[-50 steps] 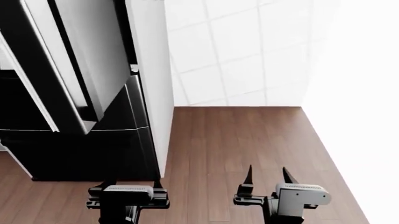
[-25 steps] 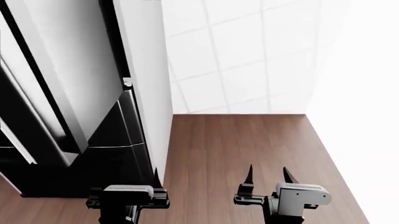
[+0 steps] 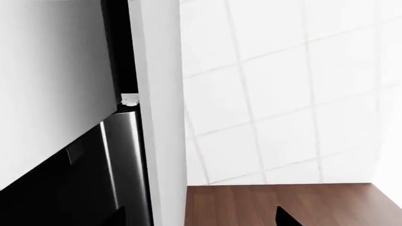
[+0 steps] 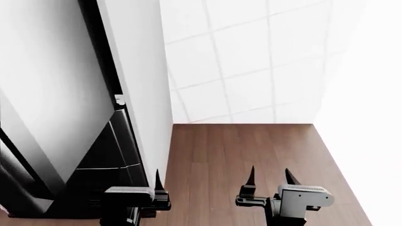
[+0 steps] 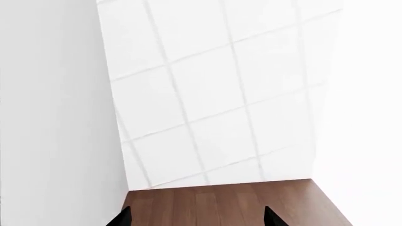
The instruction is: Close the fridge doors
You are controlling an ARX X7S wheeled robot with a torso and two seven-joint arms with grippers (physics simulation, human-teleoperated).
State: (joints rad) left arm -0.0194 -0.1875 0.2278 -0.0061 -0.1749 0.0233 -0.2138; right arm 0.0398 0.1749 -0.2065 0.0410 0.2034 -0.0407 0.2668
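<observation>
One tall fridge door [image 4: 44, 94] fills the left of the head view, its glossy face showing grey, swung out from the white fridge side panel [image 4: 141, 84]. A small hinge [image 4: 118, 100] sits at the door's lower corner. The left wrist view shows the same door [image 3: 50, 84] and hinge [image 3: 129, 99]. My left gripper [image 4: 131, 184] hangs open just in front of the black lower drawer front [image 4: 110, 155], touching nothing. Right of it, my right gripper [image 4: 270, 176] is open over the floor. Both wrist views show only fingertips, left gripper [image 3: 203, 219] and right gripper [image 5: 196, 219], with nothing between them.
Brown wood floor [image 4: 238, 150] runs right of the fridge to a white tiled back wall [image 4: 238, 61]. A plain white wall [image 4: 364, 117] closes the right side. The white fridge side panel [image 5: 56, 117] stands left of the right gripper.
The head view has moved closer to the fridge, and the door and drawer front now look larger and sit further left. Both grippers hold the same pose in the view.
</observation>
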